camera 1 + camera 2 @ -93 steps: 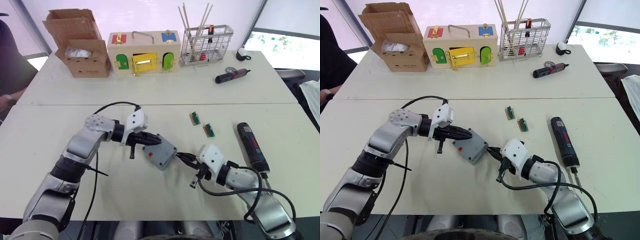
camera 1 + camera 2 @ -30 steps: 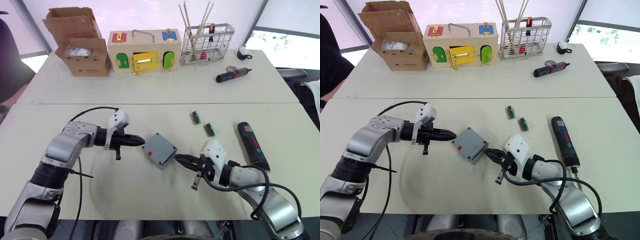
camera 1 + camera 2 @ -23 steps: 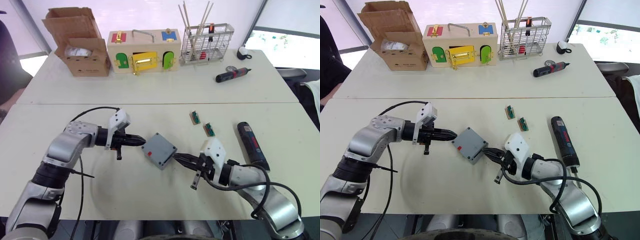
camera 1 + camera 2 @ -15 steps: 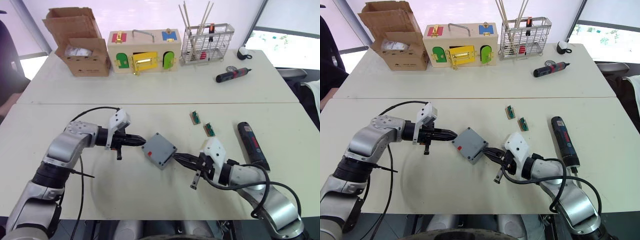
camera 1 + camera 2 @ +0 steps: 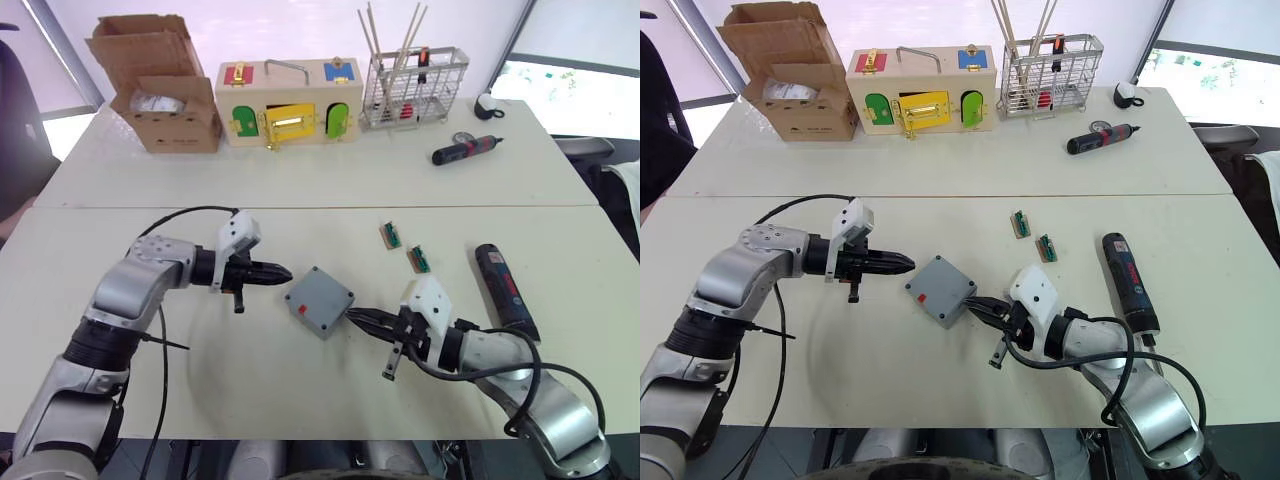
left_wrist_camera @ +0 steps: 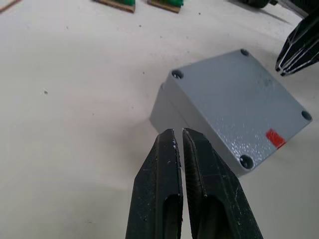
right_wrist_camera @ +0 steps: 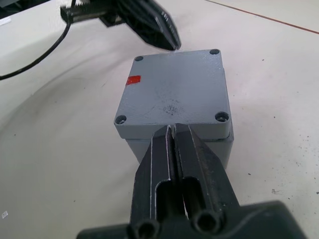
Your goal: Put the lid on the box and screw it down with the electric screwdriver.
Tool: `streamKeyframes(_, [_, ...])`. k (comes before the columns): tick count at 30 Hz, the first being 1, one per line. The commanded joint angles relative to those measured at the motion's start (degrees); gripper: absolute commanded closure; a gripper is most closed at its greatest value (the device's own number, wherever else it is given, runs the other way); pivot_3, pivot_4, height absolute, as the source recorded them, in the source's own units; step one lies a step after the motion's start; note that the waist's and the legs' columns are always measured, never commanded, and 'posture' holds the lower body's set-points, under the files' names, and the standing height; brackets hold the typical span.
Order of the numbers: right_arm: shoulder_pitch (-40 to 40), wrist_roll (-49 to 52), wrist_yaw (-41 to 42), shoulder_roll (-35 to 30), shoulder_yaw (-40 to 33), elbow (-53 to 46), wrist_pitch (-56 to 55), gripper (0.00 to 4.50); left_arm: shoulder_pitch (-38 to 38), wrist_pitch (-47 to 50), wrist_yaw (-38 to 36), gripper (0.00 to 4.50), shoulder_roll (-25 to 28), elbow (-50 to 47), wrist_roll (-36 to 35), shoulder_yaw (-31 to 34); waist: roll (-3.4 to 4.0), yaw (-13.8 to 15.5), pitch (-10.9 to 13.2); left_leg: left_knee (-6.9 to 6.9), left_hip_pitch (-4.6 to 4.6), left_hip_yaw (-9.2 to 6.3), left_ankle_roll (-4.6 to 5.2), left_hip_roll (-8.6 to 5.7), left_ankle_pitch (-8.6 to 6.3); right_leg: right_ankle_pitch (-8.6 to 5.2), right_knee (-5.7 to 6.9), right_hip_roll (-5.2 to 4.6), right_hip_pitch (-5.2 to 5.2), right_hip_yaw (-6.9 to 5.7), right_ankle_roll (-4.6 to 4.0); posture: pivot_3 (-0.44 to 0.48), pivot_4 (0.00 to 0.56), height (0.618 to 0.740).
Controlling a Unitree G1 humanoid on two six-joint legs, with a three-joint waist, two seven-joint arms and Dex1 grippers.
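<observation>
The grey lid sits on top of the grey box at mid-table, a small red mark on it and screw holes at its corners. My left gripper is shut and empty. It points at the box's left corner from a short gap away. My right gripper is shut too, its tips right at the box's right edge, level with the lid's rim. The electric screwdriver, dark with a red-and-blue label, lies on the table to the right of my right arm.
Two small green parts lie between the box and the electric screwdriver. Along the far table stand a cardboard box, a wooden box with coloured doors and a wire basket. A small black-and-red screwdriver lies near them.
The left gripper has come off the lid, drawn back to the left, away from the box's corner. The right gripper has barely moved.
</observation>
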Motion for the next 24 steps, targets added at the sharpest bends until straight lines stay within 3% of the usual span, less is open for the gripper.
streamKeyframes(1, [-0.37, 0.77, 0.38, -0.5, -0.63, -1.44, -0.69, 4.46, -0.73, 0.73, 0.3, 4.31, 0.07, -2.19, -1.4, 1.55, 0.0, -0.01, 0.0, 0.0, 0.0, 0.0, 0.0, 0.0, 0.0, 0.0, 0.02, 0.0, -0.01, 0.0, 0.0, 0.0, 0.15, 0.74])
streamKeyframes(24, [-3.24, 0.17, -0.18, -0.29, 1.82, 1.21, -0.39, 4.46, 0.56, 0.42, -0.01, 4.31, 0.31, -3.14, -1.36, 0.08, 0.0, 0.01, 0.0, 0.05, -0.01, 0.0, 0.0, 0.0, 0.0, 0.0, 0.09, 0.01, -0.03, 0.0, 0.0, 0.0, 0.15, 0.74])
